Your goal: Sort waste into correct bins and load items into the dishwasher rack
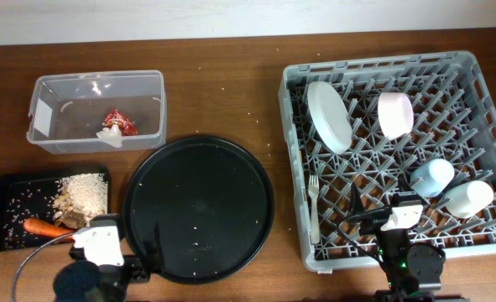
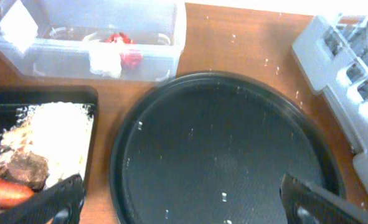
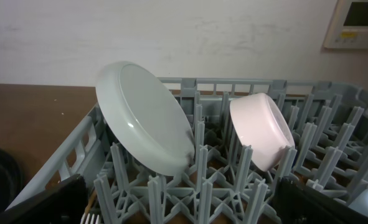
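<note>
With jaws of left gripper [image 2: 184, 204] and right gripper [image 3: 184, 205] wide open and empty, lift straight up, clear of the dishwasher rack [image 1: 382, 65] pegs, without nudging the leaning plate [image 1: 328, 116] or near fork [image 1: 314, 210].

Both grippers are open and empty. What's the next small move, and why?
Probably just draw the left gripper and right gripper back to rest. The wrapper and tissue lie in the clear tub, rice and carrot on the black tray, and the plate, bowl, blue cup, white cup and fork sit in the rack, so nothing appears left to sort.
</note>
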Motion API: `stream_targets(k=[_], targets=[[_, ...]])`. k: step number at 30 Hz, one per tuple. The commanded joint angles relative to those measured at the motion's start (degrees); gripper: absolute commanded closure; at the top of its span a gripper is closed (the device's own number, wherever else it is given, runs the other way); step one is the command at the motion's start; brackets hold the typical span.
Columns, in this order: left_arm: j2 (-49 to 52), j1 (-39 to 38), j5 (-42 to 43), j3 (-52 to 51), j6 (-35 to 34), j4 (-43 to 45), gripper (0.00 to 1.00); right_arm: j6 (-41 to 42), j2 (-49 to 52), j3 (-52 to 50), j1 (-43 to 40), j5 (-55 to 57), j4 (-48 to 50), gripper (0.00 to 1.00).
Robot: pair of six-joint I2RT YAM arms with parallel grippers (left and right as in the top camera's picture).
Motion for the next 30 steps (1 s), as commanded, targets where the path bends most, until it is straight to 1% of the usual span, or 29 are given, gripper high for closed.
stream_targets(k=[1,2,4,6,7,9,11,12,30], targets=[[-9.92,-0.87,-0.61,-15.54,0.7,10.8,0.01,-0.35,-0.44,-0.28,0.31,-0.76,-0.28,0.02],[-13.09,-0.92,0.11,-21.62,0.7,18.29,0.01,-0.35,-0.44,-0.28,0.31,-0.76,-0.28,0.02],[-12.61,-0.92,0.22,-26.99,0.72,30.99,0.01,-0.35,-0.44,-0.28,0.31,-0.76,-0.28,0.02],[-12.94,-0.85,-0.22,-35.04,1.57,52.83,0.01,-0.35,-0.44,-0.28,0.31,-0.76,-0.28,0.02],[-12.94,-0.85,-0.04,-38.14,2.89,60.63,0.01,-0.35,-0.44,-0.28,0.31,-0.76,-0.26,0.02],[-12.94,-0.85,-0.2,-37.88,6.99,58.8,0.01,-0.35,-0.44,-0.28,0.31,-0.76,-0.28,0.02],[-12.94,-0.87,-0.11,-37.88,7.48,51.6,0.01,-0.35,-0.44,-0.28,0.31,-0.76,-0.28,0.02],[-12.92,-0.87,0.37,-37.88,7.37,50.34,0.01,-0.35,-0.44,-0.28,0.31,-0.76,-0.28,0.02],[-12.92,-0.85,0.44,-37.86,7.37,50.29,0.01,-0.35,-0.44,-0.28,0.31,-0.76,-0.28,0.02]])
